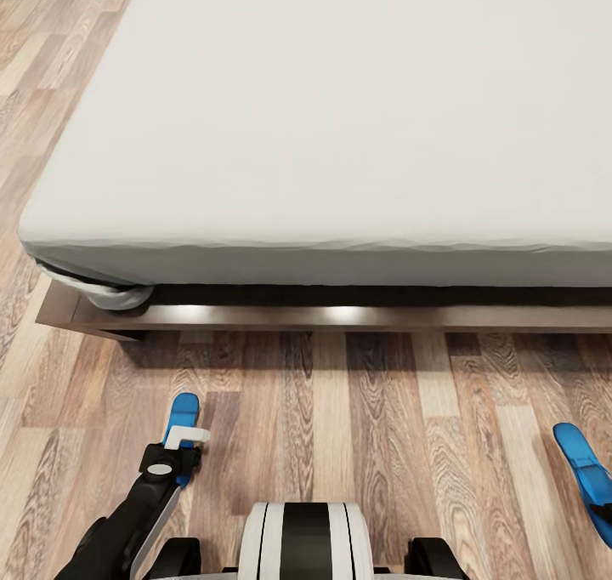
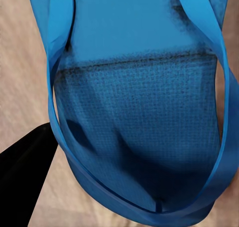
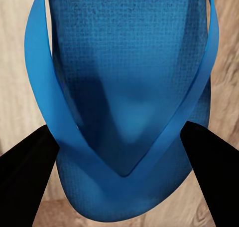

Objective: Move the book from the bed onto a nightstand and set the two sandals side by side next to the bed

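Observation:
The bed (image 1: 340,104) has a bare light grey mattress and a dark wood frame (image 1: 340,316), and it spans the view ahead of me. One bright blue sandal (image 1: 183,412) pokes out from under my left gripper (image 1: 182,454). Up close, this sandal (image 2: 139,117) covers the space beside one black finger (image 2: 25,172). The other sandal (image 1: 585,471) hangs tilted at the right edge, in my right gripper (image 1: 605,512). Up close, black fingers (image 3: 25,172) flank that sandal (image 3: 124,87) on both sides. The book and the nightstand are out of view.
A brown wood-plank floor (image 1: 357,427) runs between my base (image 1: 306,542) and the bed frame. More floor continues along the bed's left side (image 1: 42,70). The mattress corner sheet bunches at the frame's near left corner (image 1: 110,295).

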You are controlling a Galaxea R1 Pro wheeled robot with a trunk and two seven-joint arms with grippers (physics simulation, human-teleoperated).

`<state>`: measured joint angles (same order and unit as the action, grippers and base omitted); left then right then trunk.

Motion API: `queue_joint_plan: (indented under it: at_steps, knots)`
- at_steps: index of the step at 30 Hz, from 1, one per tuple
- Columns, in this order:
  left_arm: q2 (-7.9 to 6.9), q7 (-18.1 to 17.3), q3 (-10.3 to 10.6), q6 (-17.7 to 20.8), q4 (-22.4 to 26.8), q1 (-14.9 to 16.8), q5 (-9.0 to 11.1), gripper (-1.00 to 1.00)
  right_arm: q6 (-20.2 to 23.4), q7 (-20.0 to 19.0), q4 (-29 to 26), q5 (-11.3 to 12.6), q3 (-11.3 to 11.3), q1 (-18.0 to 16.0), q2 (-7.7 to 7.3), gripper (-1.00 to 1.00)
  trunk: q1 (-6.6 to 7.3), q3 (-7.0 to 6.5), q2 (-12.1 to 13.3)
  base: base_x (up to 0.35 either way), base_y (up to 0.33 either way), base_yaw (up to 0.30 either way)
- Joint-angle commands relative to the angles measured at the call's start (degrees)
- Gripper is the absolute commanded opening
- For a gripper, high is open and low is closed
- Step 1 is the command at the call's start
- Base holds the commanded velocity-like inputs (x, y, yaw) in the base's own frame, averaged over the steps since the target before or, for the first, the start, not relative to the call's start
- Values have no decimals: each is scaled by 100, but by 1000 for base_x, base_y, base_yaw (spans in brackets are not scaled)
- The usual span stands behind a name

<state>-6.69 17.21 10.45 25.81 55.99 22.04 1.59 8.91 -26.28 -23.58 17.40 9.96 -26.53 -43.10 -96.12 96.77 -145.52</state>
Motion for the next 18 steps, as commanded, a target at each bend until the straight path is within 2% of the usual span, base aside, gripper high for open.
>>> queue_joint_plan:
  at_steps: [1, 4, 10, 18]
  knots:
    - [-8, 46, 27, 31, 8, 2, 15, -100, 41, -7, -6, 62, 24, -2, -6, -100, 1, 3, -1, 0, 0, 0]
    - [-8, 46, 27, 25, 14, 2, 8, -100, 41, -6, -6, 62, 24, -2, -6, -100, 1, 3, -1, 21, 0, 0]
    - [-8, 46, 27, 21, 17, 2, 0, -100, 41, -8, -6, 62, 24, -2, -6, -100, 1, 3, -1, 172, 0, 0]
    - [-8, 46, 27, 21, 17, 2, -5, -100, 41, -9, -6, 62, 24, -2, -6, -100, 1, 3, -1, 14, 0, 0]
